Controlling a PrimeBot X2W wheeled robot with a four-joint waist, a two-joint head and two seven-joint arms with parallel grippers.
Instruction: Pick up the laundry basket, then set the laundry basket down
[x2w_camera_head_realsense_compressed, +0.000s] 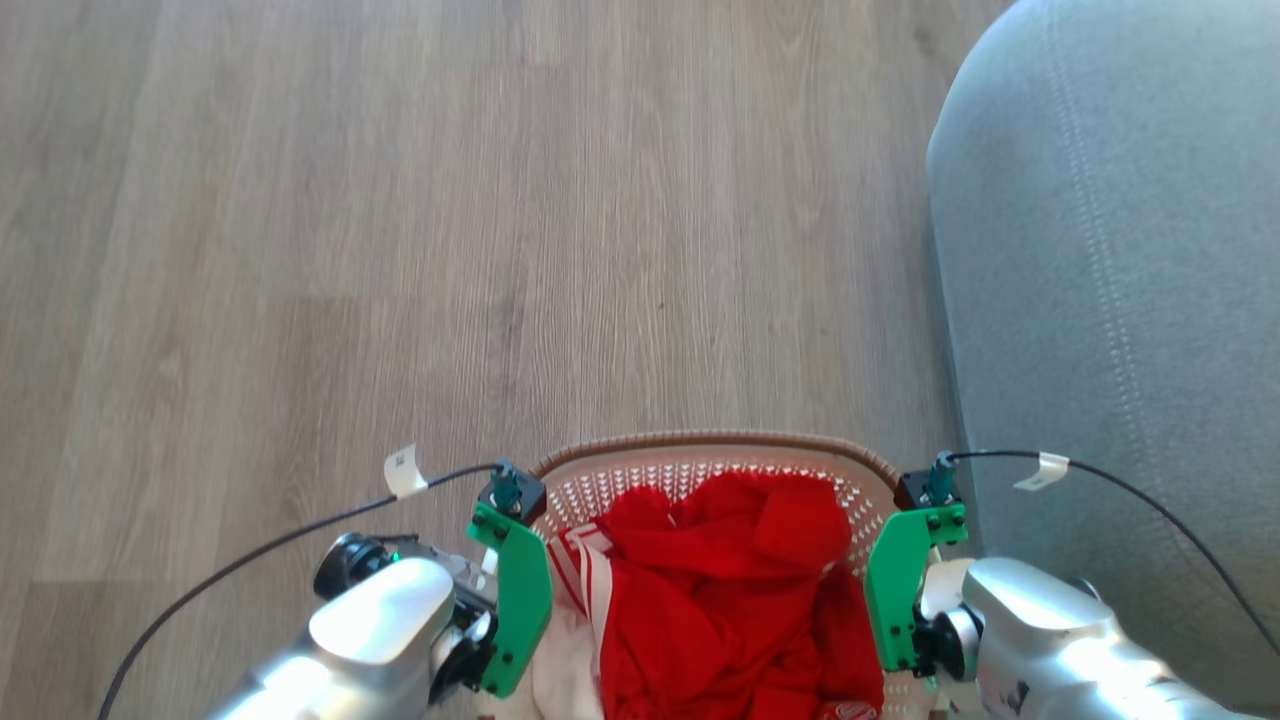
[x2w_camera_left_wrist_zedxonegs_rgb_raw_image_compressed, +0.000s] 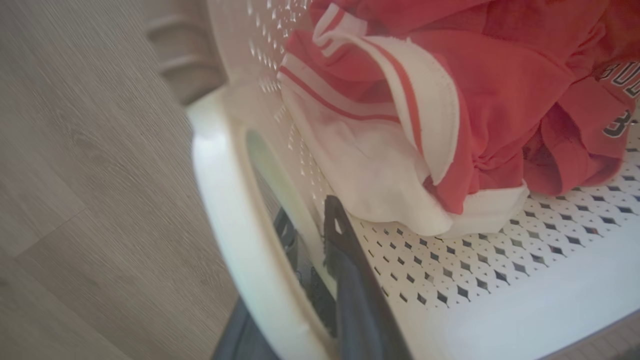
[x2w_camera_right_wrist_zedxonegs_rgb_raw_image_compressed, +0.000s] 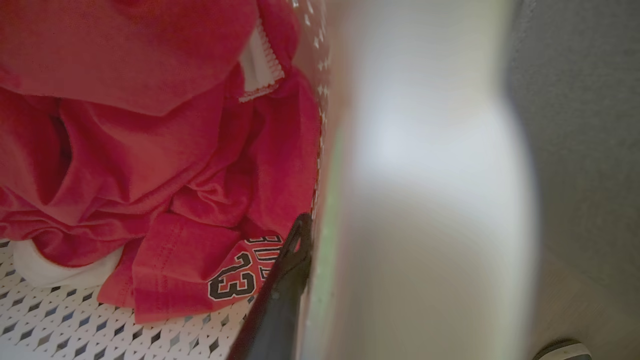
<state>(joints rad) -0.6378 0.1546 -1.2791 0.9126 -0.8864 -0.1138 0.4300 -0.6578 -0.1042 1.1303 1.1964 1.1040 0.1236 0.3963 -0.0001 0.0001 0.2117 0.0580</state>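
Note:
The laundry basket (x2w_camera_head_realsense_compressed: 715, 440), white and perforated with a brown braided rim, sits at the bottom of the head view between my two arms, holding red and white clothes (x2w_camera_head_realsense_compressed: 720, 590). My left gripper (x2w_camera_head_realsense_compressed: 510, 600) is at its left side. In the left wrist view, this gripper (x2w_camera_left_wrist_zedxonegs_rgb_raw_image_compressed: 307, 215) is shut on the white side handle (x2w_camera_left_wrist_zedxonegs_rgb_raw_image_compressed: 225, 200), one dark finger (x2w_camera_left_wrist_zedxonegs_rgb_raw_image_compressed: 350, 270) inside the wall and one outside. My right gripper (x2w_camera_head_realsense_compressed: 900, 590) is at the basket's right side. In the right wrist view, one finger (x2w_camera_right_wrist_zedxonegs_rgb_raw_image_compressed: 285, 280) lies against the inner wall beside the blurred handle (x2w_camera_right_wrist_zedxonegs_rgb_raw_image_compressed: 425, 200), and the other finger is hidden.
A grey sofa (x2w_camera_head_realsense_compressed: 1120, 300) rises close on the right, almost touching my right arm. Wood-plank floor (x2w_camera_head_realsense_compressed: 400, 250) stretches ahead and to the left. Thin black cables (x2w_camera_head_realsense_compressed: 250, 550) trail from both wrists.

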